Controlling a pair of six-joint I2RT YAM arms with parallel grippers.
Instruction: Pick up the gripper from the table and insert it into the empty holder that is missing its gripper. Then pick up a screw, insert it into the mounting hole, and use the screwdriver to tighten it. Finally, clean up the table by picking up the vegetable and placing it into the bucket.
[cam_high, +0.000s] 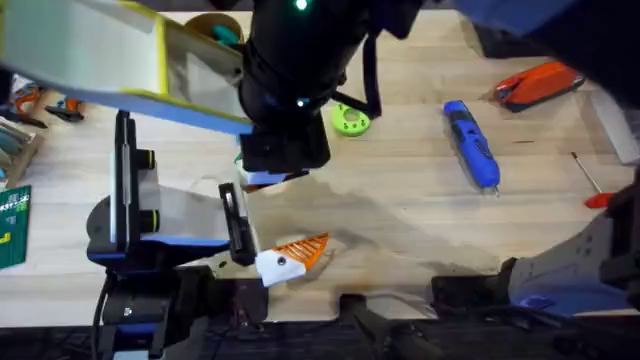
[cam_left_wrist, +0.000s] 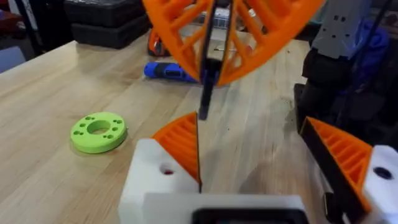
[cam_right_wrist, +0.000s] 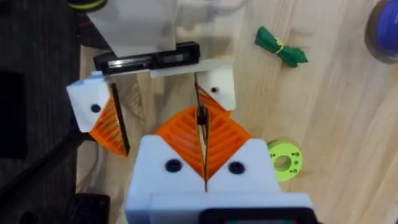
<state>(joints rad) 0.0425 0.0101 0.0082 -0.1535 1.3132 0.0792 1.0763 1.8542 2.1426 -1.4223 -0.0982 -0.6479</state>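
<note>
Seemingly mid-screwing, I hold a thin dark bit (cam_right_wrist: 201, 118) in my right gripper's (cam_right_wrist: 205, 163) shut jaws over the left gripper's (cam_left_wrist: 261, 180) wide-open jaws; vegetable (cam_right_wrist: 281, 47) remains on the desk (cam_high: 420, 210).

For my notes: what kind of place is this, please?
Probably a robotics workbench or lab: a wooden table carrying a blue screwdriver, a lime-green disc and a toy vegetable.

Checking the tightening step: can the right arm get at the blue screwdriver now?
Probably yes: the screwdriver lies alone on bare table on that arm's side, nothing over it. The right gripper is shut, though, and must open first.
</note>
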